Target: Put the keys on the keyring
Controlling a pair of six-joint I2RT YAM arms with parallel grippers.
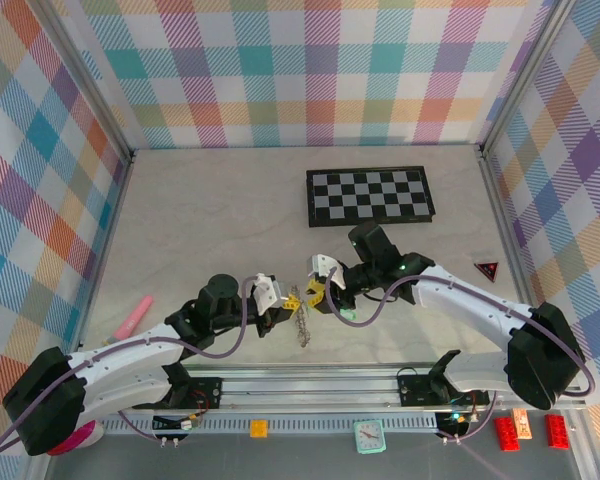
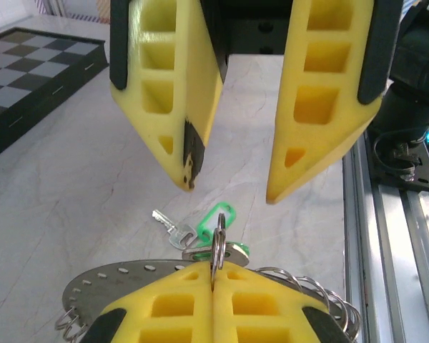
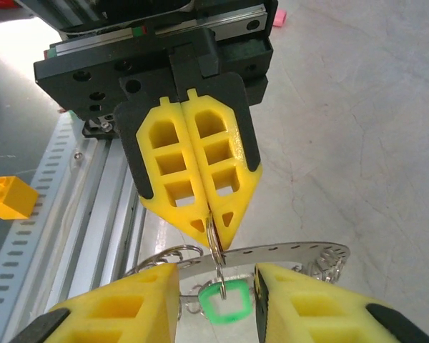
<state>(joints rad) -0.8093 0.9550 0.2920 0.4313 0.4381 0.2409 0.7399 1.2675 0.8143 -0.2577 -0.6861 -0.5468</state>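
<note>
Left wrist view: the left pincer (image 2: 213, 279) is clenched tight on a thin wire loop (image 2: 218, 239) of the keyring (image 2: 121, 275).
Why it holds so: I think the loop is pinched standing up so a key can slide on and the ring cannot slip away.
Right pincer (image 2: 232, 189): released, with its two yellow fingers wide apart just above the loop and nothing in them.
Why it hovers there: it looks ready to come down and take a key or the loop.
Keys (image 2: 173, 229): tiny, with a short silver blade and a silver head, and a green plastic tag. They sit right by the loop, between the two pincers.
Green tag: it seems hooked on the loop, but I cannot tell for sure.
Keyring look: a flat, round, grey metal piece with small holes along its rim and little wire rings on its edge.
Keyring place: low over the table (image 2: 93, 179), near the front edge, between the two arms.
</note>
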